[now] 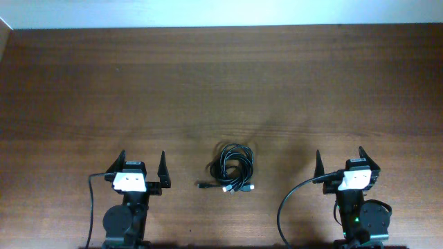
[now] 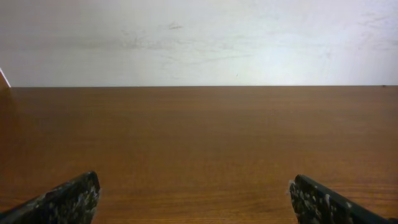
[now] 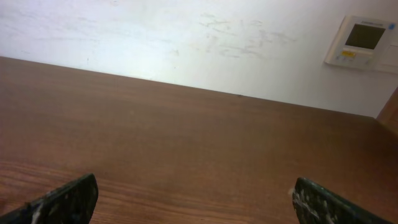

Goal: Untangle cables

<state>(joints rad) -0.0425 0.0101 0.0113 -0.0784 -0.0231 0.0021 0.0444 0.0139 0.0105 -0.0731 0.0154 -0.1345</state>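
Note:
The cables (image 1: 232, 168) lie as one loose black coil on the wooden table (image 1: 221, 83), near the front between the two arms, with small plug ends sticking out at the coil's lower left and lower right. My left gripper (image 1: 142, 158) stands open to the left of the coil, apart from it. To the coil's right my right gripper (image 1: 340, 155) is open too, also apart from it. Both wrist views show only bare wood between the fingertips (image 2: 74, 198) (image 3: 68, 199); the cables are out of view there.
A white wall (image 2: 199, 37) runs behind the table's far edge. A small wall panel (image 3: 360, 40) hangs at the right. Each arm's own thicker black wire (image 1: 285, 207) loops beside its base.

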